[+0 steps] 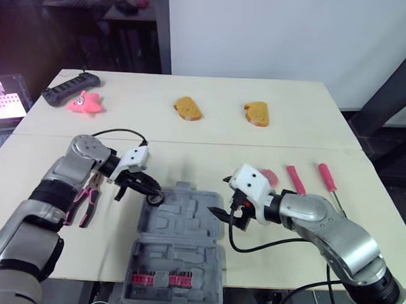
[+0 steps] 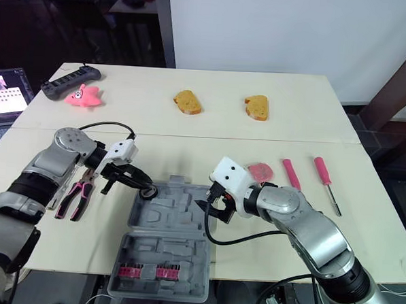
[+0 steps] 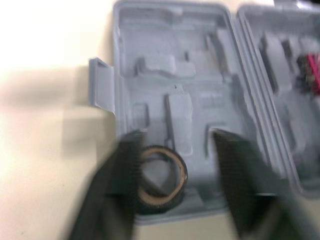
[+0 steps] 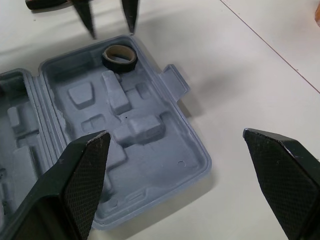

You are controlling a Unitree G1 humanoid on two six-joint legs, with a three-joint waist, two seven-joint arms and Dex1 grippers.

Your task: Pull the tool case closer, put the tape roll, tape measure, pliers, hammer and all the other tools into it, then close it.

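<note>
The grey tool case (image 1: 184,260) lies open near the table's front edge. A dark tape roll (image 3: 161,177) rests in the far left corner of its tray. My left gripper (image 1: 141,189) is closing just over the roll, its fingers straddling it. At the tray's right rim, my right gripper (image 1: 221,196) is open and holds nothing. Pliers (image 1: 85,200) with pink and black handles lie on the table left of the case. A pink tape measure (image 2: 260,171) sits behind the right gripper. Two pink-handled screwdrivers (image 1: 295,179) (image 1: 327,177) lie to the right.
Two bread pieces (image 1: 188,108) (image 1: 257,113) sit at the back of the table. A pink starfish toy (image 1: 86,103) and a black power strip (image 1: 66,90) are at the back left. Pink bits (image 1: 159,280) sit in the case's near half.
</note>
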